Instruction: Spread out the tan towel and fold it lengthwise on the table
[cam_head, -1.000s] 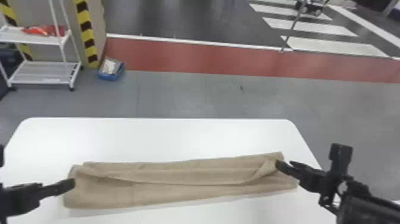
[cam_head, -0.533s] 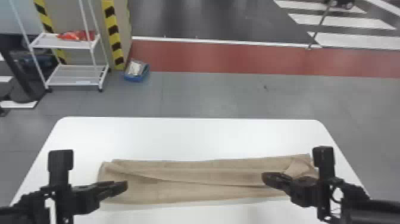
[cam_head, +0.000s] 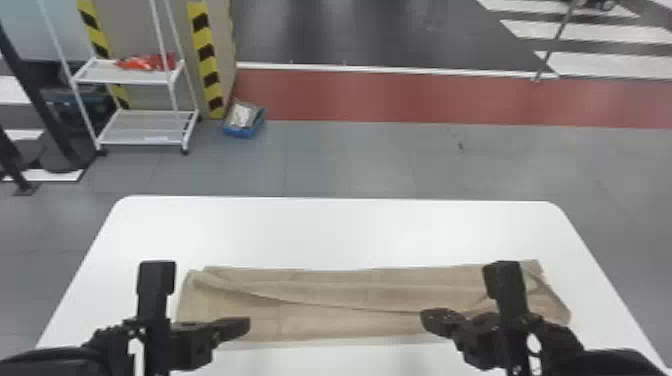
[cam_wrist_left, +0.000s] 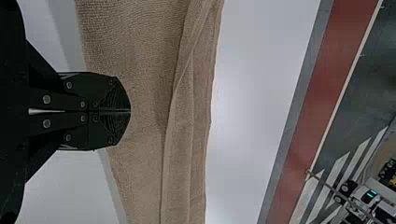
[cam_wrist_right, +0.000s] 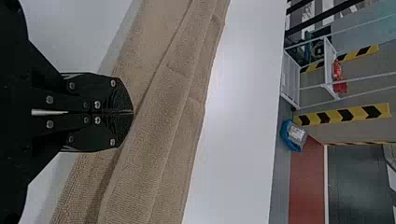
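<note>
Where the white table (cam_head: 350, 230) with rounded corners ends on its far side, grey floor (cam_head: 350, 160) begins, and a broad band of tabletop lies between that far edge and the tan cloth towel (cam_head: 320, 325). More tabletop shows past both ends of the towel, the wider margin at the left end, and a strip of it shows along the towel's near side.

Beyond the table, at the left, stands a white metal rack (cam_head: 145, 135) with a red-orange packet (cam_head: 145, 62) on its upper shelf. A small blue bin (cam_head: 242, 132) is on the floor just beside yellow-and-black striped tape (cam_head: 206, 65); a red floor strip (cam_head: 400, 97) runs across farther back. As for obstruction, the upright black part of the right gripper (cam_head: 427, 317) stands in front of the towel's right end and hides some of it.

The towel lies as a long strip from side to side, layered lengthwise, a slack crease slanting along it and a lower layer showing at the far edge. The left gripper (cam_head: 245, 325) is over its near left portion, the right over its right portion. Both have their fingers pressed together, with no cloth between the tips. Whether either touches the towel cannot be told.
</note>
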